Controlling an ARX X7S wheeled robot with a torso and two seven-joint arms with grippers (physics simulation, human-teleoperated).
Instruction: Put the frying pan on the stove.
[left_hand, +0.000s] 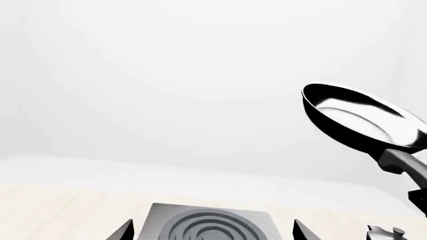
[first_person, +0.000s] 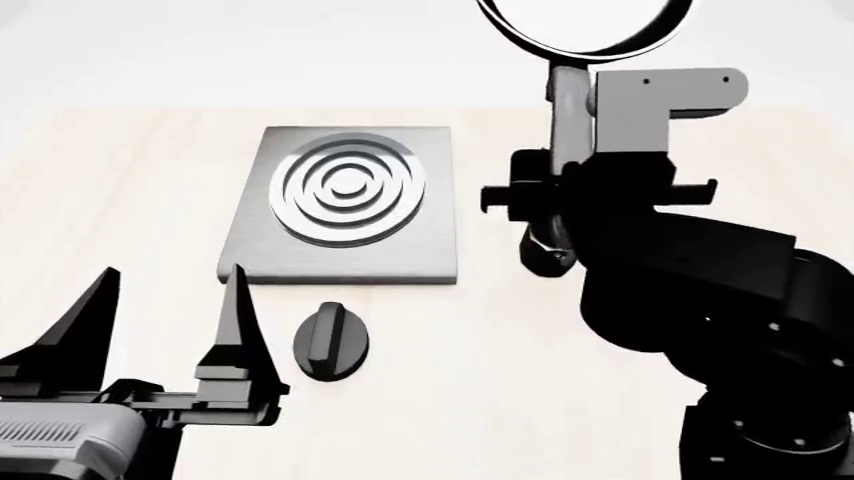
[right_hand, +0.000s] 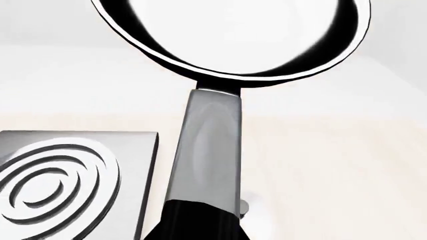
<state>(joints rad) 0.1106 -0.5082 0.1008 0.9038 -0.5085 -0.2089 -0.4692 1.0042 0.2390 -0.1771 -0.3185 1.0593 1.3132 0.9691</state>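
The frying pan (first_person: 587, 25) is held in the air above the table, to the right of the stove; its glossy black bowl is at the top of the head view and its long handle (first_person: 567, 110) runs down into my right gripper (first_person: 547, 215), which is shut on it. The right wrist view shows the pan (right_hand: 233, 35) and handle (right_hand: 207, 150) from close, with the stove (right_hand: 67, 180) beside it. The left wrist view shows the pan (left_hand: 363, 120) raised and the stove (left_hand: 207, 225) below. The stove (first_person: 347, 200) is a grey slab with concentric rings. My left gripper (first_person: 167, 330) is open and empty, in front of the stove's left side.
A small round black knob (first_person: 331, 343) lies on the light wooden table (first_person: 134, 180) just in front of the stove. My right arm (first_person: 707, 290) fills the right side of the head view.
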